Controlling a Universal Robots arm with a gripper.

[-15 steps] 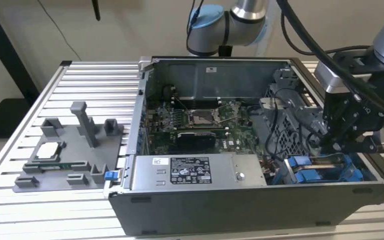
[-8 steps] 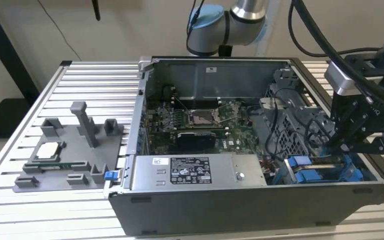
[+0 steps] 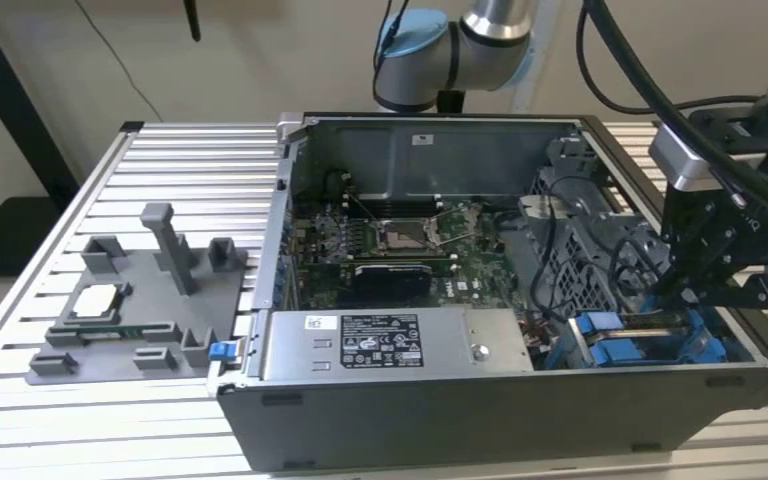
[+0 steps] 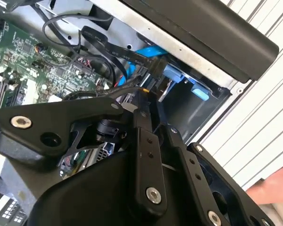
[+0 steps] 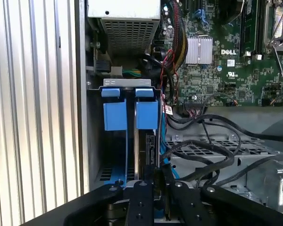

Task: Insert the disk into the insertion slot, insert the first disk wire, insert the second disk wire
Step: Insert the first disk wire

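The hand (image 3: 684,295) hangs low inside the open case (image 3: 491,425) at the exterior view's right, directly over the slot (image 3: 638,345) with its blue tabs (image 5: 115,115). In the first wrist view the disk (image 5: 150,147) stands on edge in that slot, sunk between the blue holders, and the hand's tip is close to its end. The fingers (image 4: 148,141) look drawn together; whether they pinch anything I cannot tell. Black cables (image 5: 203,155) loop just beside the slot. The case sits on the slatted desk (image 3: 37,420), with 1 grey tray (image 3: 131,320) of parts to the exterior view's left.
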